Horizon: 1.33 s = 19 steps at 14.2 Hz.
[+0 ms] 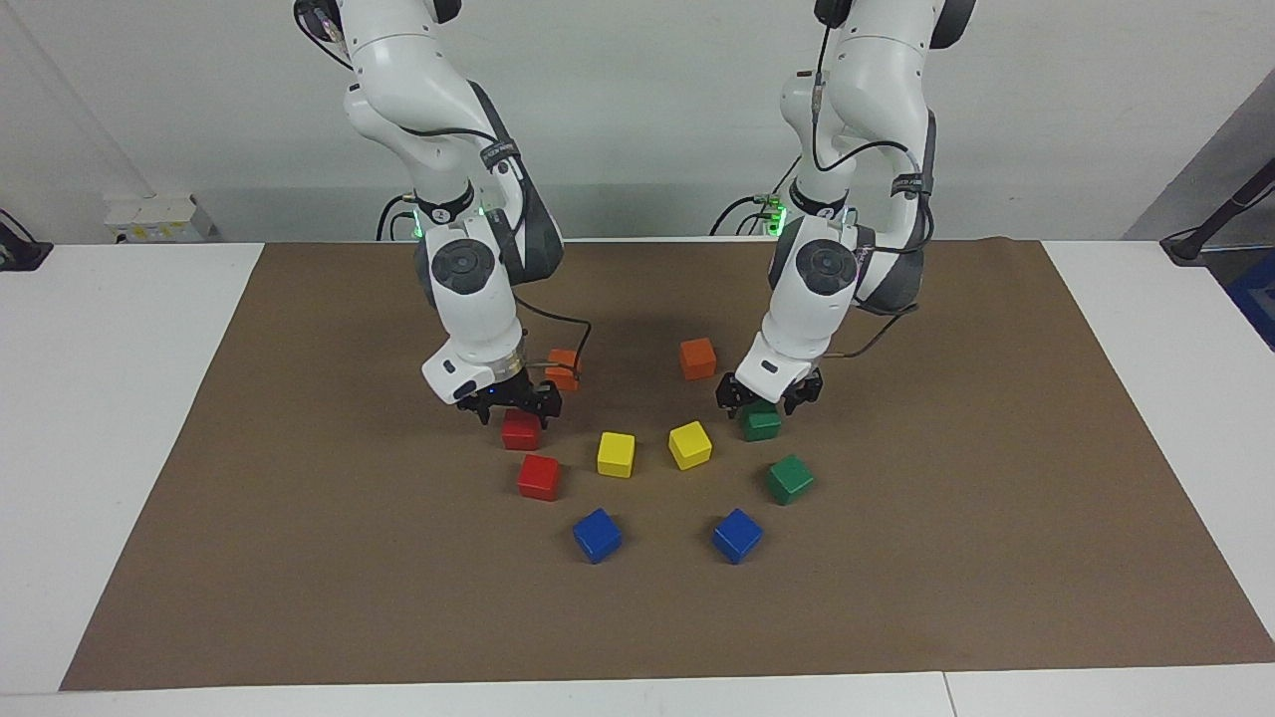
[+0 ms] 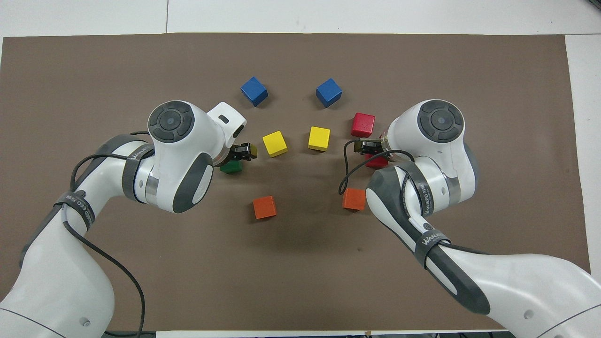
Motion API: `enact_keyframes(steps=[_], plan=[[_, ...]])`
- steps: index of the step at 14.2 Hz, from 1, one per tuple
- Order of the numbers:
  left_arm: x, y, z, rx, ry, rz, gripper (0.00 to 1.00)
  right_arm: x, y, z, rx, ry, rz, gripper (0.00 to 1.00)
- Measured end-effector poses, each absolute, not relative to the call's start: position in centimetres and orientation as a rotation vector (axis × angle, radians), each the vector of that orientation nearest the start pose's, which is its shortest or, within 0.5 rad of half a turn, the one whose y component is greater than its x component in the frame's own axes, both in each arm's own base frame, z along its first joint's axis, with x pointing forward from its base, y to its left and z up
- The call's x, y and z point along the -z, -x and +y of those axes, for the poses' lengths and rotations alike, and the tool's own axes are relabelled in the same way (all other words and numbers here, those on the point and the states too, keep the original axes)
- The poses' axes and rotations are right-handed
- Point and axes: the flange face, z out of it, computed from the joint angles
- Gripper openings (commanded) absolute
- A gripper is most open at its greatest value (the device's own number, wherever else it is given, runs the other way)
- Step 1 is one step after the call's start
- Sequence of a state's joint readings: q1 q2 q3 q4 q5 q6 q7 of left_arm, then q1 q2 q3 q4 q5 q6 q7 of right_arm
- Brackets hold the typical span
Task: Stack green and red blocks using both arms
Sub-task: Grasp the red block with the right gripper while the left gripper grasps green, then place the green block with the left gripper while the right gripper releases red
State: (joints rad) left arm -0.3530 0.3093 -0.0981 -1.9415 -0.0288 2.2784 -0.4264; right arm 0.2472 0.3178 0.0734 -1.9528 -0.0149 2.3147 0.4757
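Both grippers spread, nothing held: left gripper [image 1: 768, 399] low over the green block [image 1: 762, 425] nearer the robots, right gripper [image 1: 512, 405] over the nearer red block [image 1: 520, 431]. Small glossy cubes look rigid, light, maybe slippery; pinch opposite flat faces, mid-height.

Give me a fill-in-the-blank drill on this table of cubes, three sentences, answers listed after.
1. The left gripper is low over a ____ cube.
2. The right gripper is low over a ____ cube.
3. The two cubes farthest from the robots are both ____.

Missing words: green; red; blue
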Motion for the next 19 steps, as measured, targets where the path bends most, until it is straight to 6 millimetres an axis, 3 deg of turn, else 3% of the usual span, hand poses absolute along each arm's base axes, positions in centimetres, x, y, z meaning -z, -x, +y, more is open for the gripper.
enact_keyframes(steps=[3,4,5,7,8,9,11,13,16,17,19], plan=[[-30.8,-54.7,-26.3,0.033,3.207,-0.001,1.0,-31.2,-58.7,19.3,0.054,3.103,0.245,0.91],[-30.5,-54.6,-26.2,0.031,3.206,-0.001,0.98,-31.0,-58.7,19.2,0.05,3.104,0.246,0.83],[-30.3,-54.5,-26.2,0.027,3.205,-0.001,0.92,-30.8,-58.5,19.2,0.043,3.105,0.247,0.66],[-30.3,-54.5,-26.2,0.028,3.205,-0.001,0.78,-30.5,-58.3,19.1,0.032,3.109,0.246,0.14],[-30.3,-54.5,-26.2,0.027,3.205,-0.001,0.69,-30.4,-58.2,19.1,0.029,3.109,0.246,0.0],[-30.3,-54.5,-26.2,0.027,3.205,-0.001,0.52,-30.4,-58.2,19.1,0.028,3.11,0.247,0.0],[-30.2,-54.5,-26.2,0.034,3.196,0.016,0.0,-30.8,-58.4,18.4,0.008,3.117,0.259,0.0],[-30.2,-54.4,-26.4,0.043,3.181,0.042,0.0,-33.1,-59.2,15.4,-0.024,3.134,0.213,0.0],[-30.3,-54.4,-26.4,0.046,3.176,0.048,0.0,-37.5,-60.5,6.4,-0.017,3.142,0.083,0.0],[-30.4,-54.6,-26.2,0.048,3.175,0.041,0.0,-38.1,-60.5,3.5,-0.016,3.143,0.063,0.0],[-32.3,-55.7,-24.8,0.054,3.171,0.0,0.0,-37.7,-60.3,-0.4,-0.029,3.142,0.064,0.0]])
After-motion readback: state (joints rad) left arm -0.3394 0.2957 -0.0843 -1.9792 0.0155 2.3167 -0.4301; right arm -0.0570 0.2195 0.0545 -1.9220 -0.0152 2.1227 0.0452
